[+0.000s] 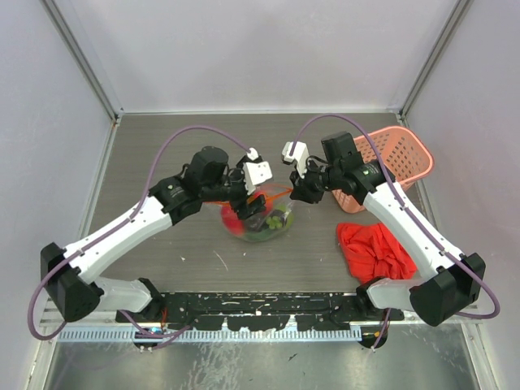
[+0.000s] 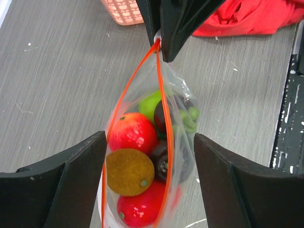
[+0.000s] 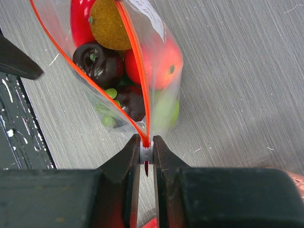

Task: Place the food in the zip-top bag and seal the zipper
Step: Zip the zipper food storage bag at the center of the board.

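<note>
The clear zip-top bag lies mid-table with its mouth open. Inside it is the food: red fruits, a brown one, dark ones and green ones. The two strips of the red-orange zipper spread apart along the mouth. My right gripper is shut on the white slider at the zipper's end; it also shows in the top view. My left gripper is open, its fingers spread over the middle of the bag's mouth.
A pink lattice basket stands at the back right behind my right arm. A red cloth lies on the table to the bag's right. Both show at the top of the left wrist view, the basket and the cloth.
</note>
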`<move>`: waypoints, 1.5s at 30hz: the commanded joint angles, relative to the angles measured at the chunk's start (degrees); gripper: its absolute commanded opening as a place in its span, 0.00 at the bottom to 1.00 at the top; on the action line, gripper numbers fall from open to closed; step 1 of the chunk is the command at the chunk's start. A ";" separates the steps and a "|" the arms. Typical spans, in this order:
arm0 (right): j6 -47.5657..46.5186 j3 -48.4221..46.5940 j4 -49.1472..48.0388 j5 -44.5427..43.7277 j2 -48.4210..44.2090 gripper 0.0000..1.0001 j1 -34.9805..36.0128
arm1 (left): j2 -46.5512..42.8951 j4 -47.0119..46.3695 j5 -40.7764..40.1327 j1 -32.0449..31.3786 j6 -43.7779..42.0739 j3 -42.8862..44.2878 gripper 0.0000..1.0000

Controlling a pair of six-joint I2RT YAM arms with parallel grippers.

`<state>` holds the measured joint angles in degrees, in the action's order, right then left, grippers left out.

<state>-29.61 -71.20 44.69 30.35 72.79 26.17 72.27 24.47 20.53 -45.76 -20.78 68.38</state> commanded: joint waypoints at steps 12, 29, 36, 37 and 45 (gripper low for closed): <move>-0.04 -1.43 -1.74 2.31 0.07 0.01 -0.15 | 8.17 -8.97 3.01 -1.88 -5.44 3.18 0.69; -0.80 -0.40 -3.44 6.62 -2.16 0.22 -0.14 | 7.27 -4.80 4.60 -2.07 -8.60 1.88 0.00; -2.21 2.22 -5.21 10.76 -4.38 0.44 -0.99 | 3.58 -4.48 2.63 -1.68 -7.99 -1.41 0.00; -2.13 3.23 -6.12 11.90 -4.94 0.47 -1.17 | 3.22 -4.42 2.62 -1.57 -7.54 -1.71 0.00; 0.53 13.34 -17.61 16.88 -11.78 0.57 -1.92 | 1.18 -6.13 3.06 -0.28 -3.43 -3.52 0.00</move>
<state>-30.92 -61.58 36.45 42.76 65.25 24.53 75.59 21.10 23.35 -46.76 -26.37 64.73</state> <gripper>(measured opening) 0.570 0.009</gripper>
